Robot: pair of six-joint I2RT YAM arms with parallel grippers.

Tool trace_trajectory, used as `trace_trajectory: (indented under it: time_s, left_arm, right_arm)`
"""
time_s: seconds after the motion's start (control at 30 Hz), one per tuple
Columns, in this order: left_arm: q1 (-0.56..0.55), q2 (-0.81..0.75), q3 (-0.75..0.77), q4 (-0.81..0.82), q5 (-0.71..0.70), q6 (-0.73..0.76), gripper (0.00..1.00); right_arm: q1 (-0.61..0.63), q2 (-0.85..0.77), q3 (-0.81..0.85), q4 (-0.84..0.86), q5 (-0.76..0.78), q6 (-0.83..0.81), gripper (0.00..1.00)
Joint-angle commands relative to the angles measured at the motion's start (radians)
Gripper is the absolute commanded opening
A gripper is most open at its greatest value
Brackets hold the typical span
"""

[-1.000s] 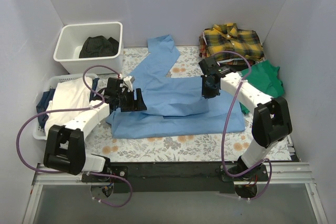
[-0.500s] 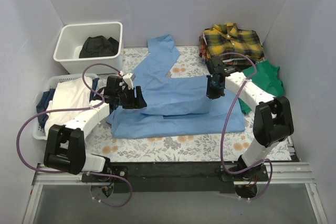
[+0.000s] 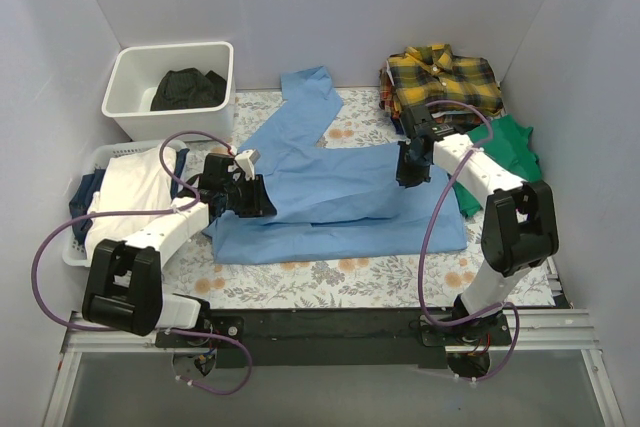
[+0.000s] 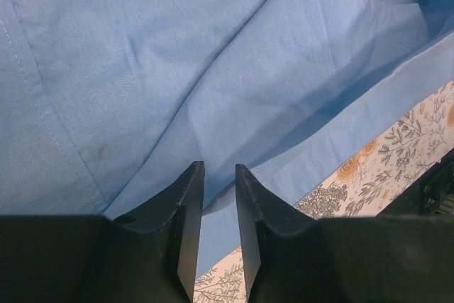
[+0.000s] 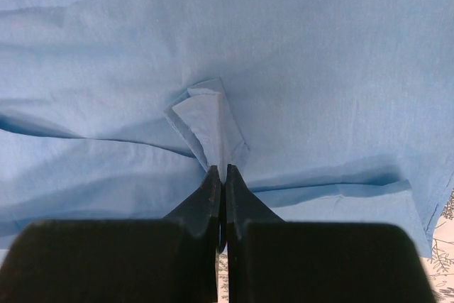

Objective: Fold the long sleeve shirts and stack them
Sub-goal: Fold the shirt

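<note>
The light blue shirt (image 3: 340,197) lies spread across the middle of the floral table, one sleeve reaching toward the back. My left gripper (image 3: 250,197) is low over its left edge. In the left wrist view its jaws (image 4: 218,175) stand a narrow gap apart, with a fold edge of the shirt (image 4: 213,69) at the tips. My right gripper (image 3: 409,171) is at the shirt's right side. In the right wrist view it (image 5: 223,172) is shut on a small pinched fold of the blue cloth (image 5: 284,47). The yellow-and-black plaid shirt (image 3: 440,77) lies folded at the back right.
A green T-shirt (image 3: 500,152) lies at the right, beside my right arm. A white bin (image 3: 175,47) at the back left holds a black garment (image 3: 188,87). A basket (image 3: 110,152) with white cloth stands at the left edge. Walls close in on three sides.
My left gripper's jaws have narrowed from wide open to a small gap at the shirt's left edge. My right gripper has shifted slightly right, still pinching the blue cloth.
</note>
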Motion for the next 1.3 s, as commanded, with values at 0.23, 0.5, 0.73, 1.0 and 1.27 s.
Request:
trace_trajectory:
  time_s: [0.23, 0.5, 0.73, 1.0, 1.27]
  left_arm:
    - [0.002, -0.098, -0.011, -0.051, 0.099, -0.035, 0.37]
    - [0.002, -0.021, -0.01, -0.076, 0.119, -0.07, 0.36]
    - [0.004, -0.009, -0.007, -0.076, 0.104, -0.045, 0.28]
    - [0.001, 0.008, -0.019, -0.067, 0.108, -0.044, 0.2]
    - [-0.005, 0.019, -0.001, -0.079, 0.043, -0.041, 0.0]
  right_arm:
    - [-0.01, 0.032, 0.068, 0.016, -0.03, 0.011, 0.01]
    - [-0.013, 0.02, 0.074, 0.016, -0.047, 0.019, 0.01]
    - [-0.014, 0.012, 0.059, 0.016, -0.047, 0.022, 0.01]
    - [-0.016, 0.023, 0.079, 0.016, -0.055, 0.024, 0.01]
    - [-0.016, 0.003, 0.139, 0.019, -0.102, 0.001, 0.01]
